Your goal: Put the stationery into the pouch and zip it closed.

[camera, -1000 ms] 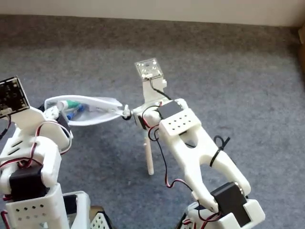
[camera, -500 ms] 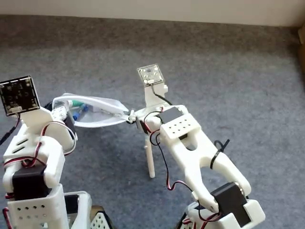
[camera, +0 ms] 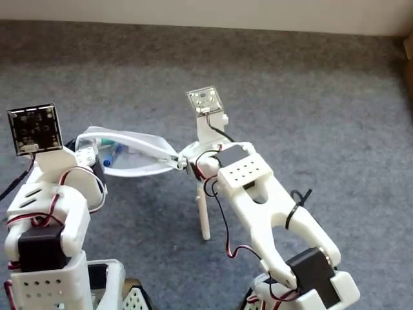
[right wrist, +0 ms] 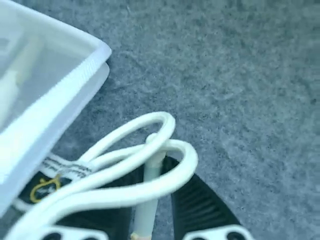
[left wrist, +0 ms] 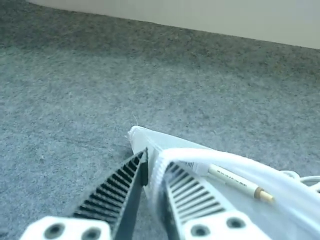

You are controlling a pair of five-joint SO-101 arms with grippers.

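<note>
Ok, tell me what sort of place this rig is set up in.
Probably an indoor hobby or lab workspace: grey carpet-like matting covers the surface, a pale wall runs along its far edge, and the left arm and right arm hold a clear pouch between them.

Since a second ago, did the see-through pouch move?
Yes. In the high view the pouch slid a little to the right, toward the white stick held in the right jaws, with the right gripper shut on its cord.
</note>
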